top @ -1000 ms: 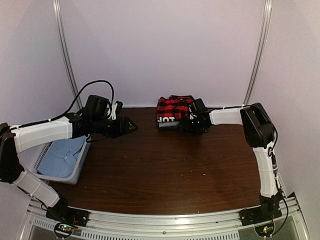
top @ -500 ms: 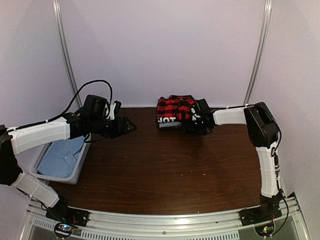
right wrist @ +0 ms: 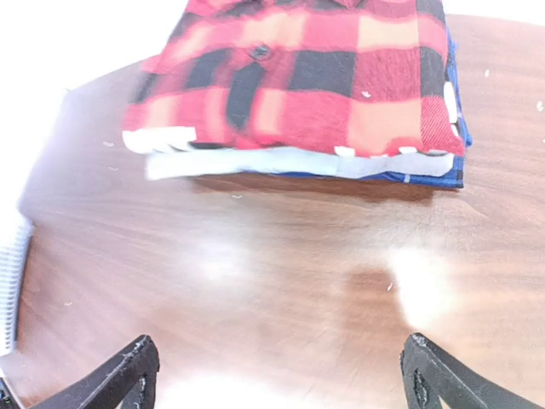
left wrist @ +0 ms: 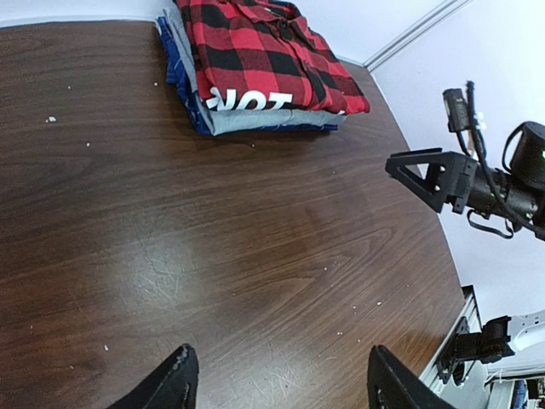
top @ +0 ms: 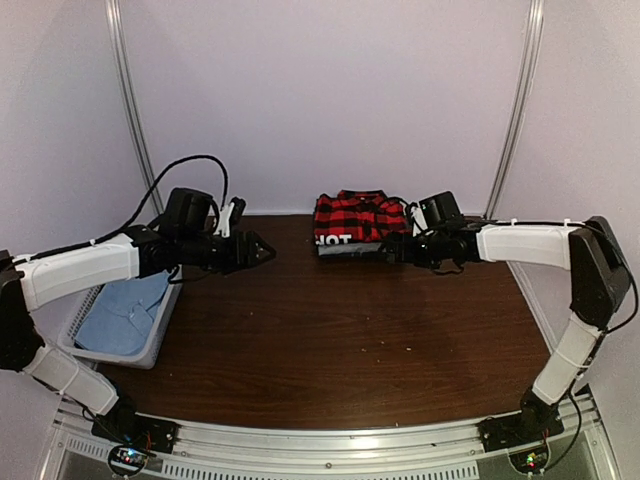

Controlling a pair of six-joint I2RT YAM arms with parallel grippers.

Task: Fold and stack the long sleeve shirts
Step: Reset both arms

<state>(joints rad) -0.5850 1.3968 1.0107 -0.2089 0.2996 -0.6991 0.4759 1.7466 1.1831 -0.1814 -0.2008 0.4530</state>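
1. Flannel shirt point(top: 350, 214) folded, on top of the stack at the rear centre of the table point(top: 330, 340). Grey shirt point(left wrist: 255, 122) under it, dark-blue layer point(left wrist: 179, 81) at the bottom.
2. L gripper point(top: 262, 250) spread, empty, over bare wood, well apart from stack. R gripper point(top: 393, 247) spread wide, empty, near stack's front-right corner, not touching.
3. Risk: R fingers could clip the stack edge & skew the folds if the arm swings in.
4. Basket point(top: 165, 325) at left edge holds a crumpled light-blue shirt point(top: 122, 315), unfolded. Pulling it out may snag the rim & drag the basket.
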